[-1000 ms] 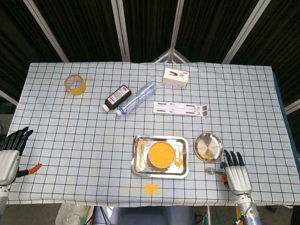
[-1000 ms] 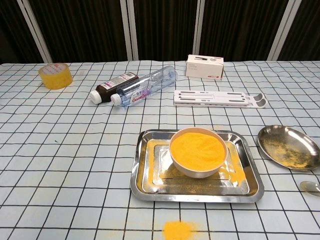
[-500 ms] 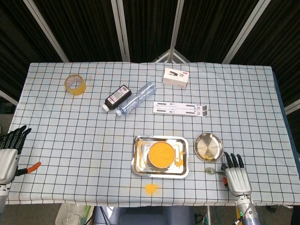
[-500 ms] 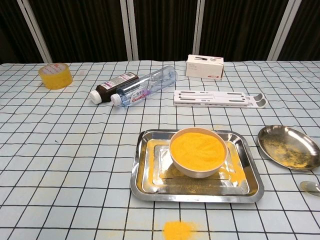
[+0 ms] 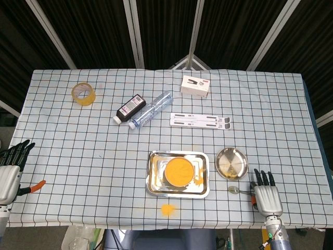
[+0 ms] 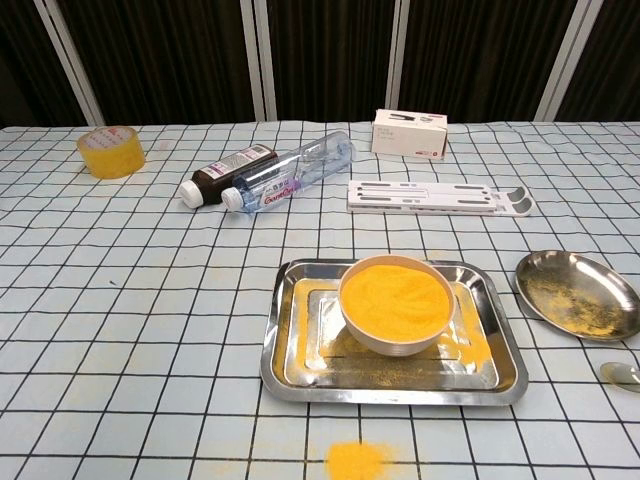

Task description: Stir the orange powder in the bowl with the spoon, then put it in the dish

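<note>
Orange powder fills the bowl (image 6: 395,302) on the tray (image 6: 283,352); dish (image 6: 578,290) holds only dust. Right hand (image 5: 267,194) has slid right and nearer the counter edge, fingers spread, empty; spoon (image 5: 235,190) lies beside it. Left hand (image 5: 10,173) unchanged, open, holding nothing.

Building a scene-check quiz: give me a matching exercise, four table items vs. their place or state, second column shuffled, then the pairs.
Things:
1. bowl
2. dish
3. spoon
4. tape roll

Places or states:
A. far left corner of the table
B. lying on the cloth beside the right hand, not held
C. standing in the steel tray, full of orange powder
D. right of the tray, with a thin dusting of powder in it

Pairs: 1-C, 2-D, 3-B, 4-A
</note>
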`<state>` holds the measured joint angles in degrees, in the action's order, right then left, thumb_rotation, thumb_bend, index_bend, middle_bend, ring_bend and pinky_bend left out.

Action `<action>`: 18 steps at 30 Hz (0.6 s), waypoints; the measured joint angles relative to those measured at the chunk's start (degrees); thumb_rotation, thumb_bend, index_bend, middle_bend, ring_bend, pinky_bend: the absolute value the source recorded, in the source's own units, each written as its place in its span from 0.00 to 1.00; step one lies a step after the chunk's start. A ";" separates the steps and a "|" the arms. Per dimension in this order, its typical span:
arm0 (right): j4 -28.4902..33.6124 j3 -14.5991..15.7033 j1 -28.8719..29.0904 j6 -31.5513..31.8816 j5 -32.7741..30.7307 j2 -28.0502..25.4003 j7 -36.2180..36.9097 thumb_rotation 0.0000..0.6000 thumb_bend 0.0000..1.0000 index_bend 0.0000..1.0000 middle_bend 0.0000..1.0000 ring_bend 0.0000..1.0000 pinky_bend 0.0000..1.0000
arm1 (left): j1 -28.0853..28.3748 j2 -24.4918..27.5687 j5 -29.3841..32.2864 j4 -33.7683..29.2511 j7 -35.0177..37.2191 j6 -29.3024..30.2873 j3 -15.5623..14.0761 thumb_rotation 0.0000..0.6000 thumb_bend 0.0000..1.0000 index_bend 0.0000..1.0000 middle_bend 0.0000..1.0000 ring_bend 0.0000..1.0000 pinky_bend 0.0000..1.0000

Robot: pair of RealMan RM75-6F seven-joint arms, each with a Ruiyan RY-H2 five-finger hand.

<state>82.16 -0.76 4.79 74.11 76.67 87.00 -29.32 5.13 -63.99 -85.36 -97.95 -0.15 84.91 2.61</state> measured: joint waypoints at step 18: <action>-1.46 0.05 0.25 -0.60 -1.28 0.40 0.53 1.00 0.44 0.59 0.14 0.00 0.00 | 0.02 0.09 0.38 -0.27 0.34 -0.25 0.02 1.00 0.00 0.00 0.00 0.00 0.00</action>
<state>80.69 -0.71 5.04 73.50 75.39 87.40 -28.79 5.15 -63.90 -84.98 -98.23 0.19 84.66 2.63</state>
